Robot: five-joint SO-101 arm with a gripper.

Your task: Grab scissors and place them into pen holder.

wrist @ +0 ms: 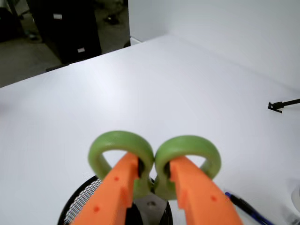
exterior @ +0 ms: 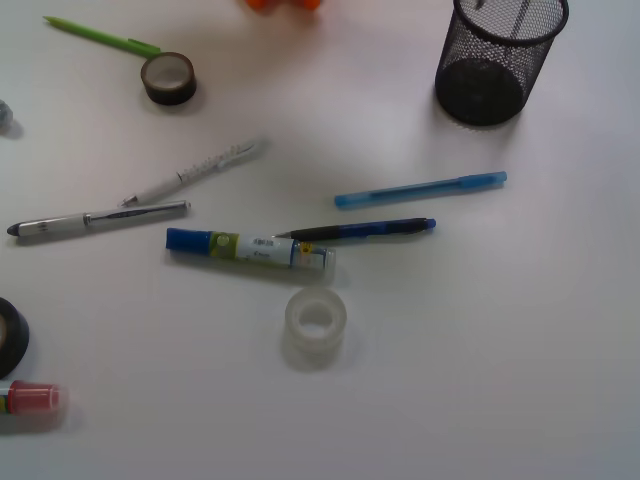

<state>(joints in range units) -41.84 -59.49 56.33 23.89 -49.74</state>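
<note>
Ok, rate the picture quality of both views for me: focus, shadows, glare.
Front view: soft overall, even light, faint shadows under the pen holder and clear tape roll, no harsh glare. Wrist view: scissors and gripper close up and slightly blurred, table washed out bright, background dark.

- Gripper (wrist: 152, 187): two fingers (wrist: 117, 187) of bright orange plastic, matte, with flat faces and bevelled edges, as seen in the wrist view.
- Left-hand finger in that view: broad at the base, narrowing toward a blunt tip; two small round dimples or screw recesses show on its face.
- Right-hand finger in that view: similar orange wedge shape, one small round recess visible near its lower part.
- Between the finger bases: a dark grey to black part, detail too blurred to make out.
- Front view: a small orange portion of the robot (exterior: 283, 4) shows at the top edge, blurred; shape not readable.
- No cables or markings can be made out.
</note>
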